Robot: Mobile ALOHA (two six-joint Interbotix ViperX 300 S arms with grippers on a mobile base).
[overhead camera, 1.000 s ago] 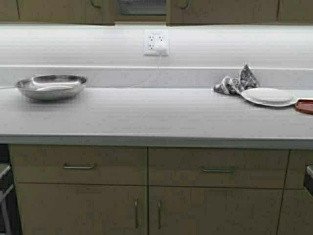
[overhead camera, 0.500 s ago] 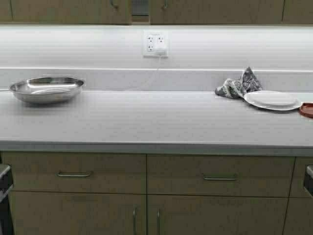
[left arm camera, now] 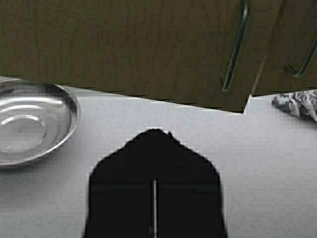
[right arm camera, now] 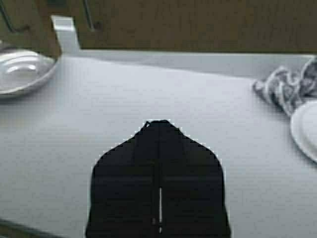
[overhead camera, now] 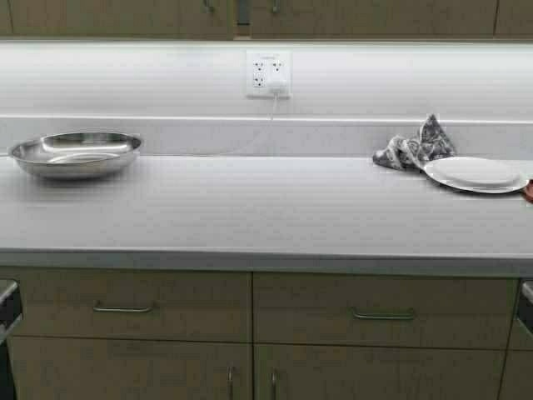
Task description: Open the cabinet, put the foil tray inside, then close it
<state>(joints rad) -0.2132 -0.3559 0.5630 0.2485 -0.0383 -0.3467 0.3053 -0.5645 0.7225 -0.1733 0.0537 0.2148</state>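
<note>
Jaws on both grippers are sitting clenched and empty, well short of the steel bowl (overhead camera: 75,153) while nearing the counter.

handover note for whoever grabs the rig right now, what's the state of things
Left gripper: jaws shut, empty, hovering in front of the counter, short of the bowl.
Right gripper: jaws shut, empty, also in front of the counter.
Cabinet: above the counter; both doors look shut, handles untouched.
Foil tray: can't be made out in any view; not in a gripper.
Done: cannot tell; whether the tray is already inside doesn't show, since the doors hide the interior.
Left: find the tray first. If it is not inside, open the cabinet, put it in and close up.
</note>
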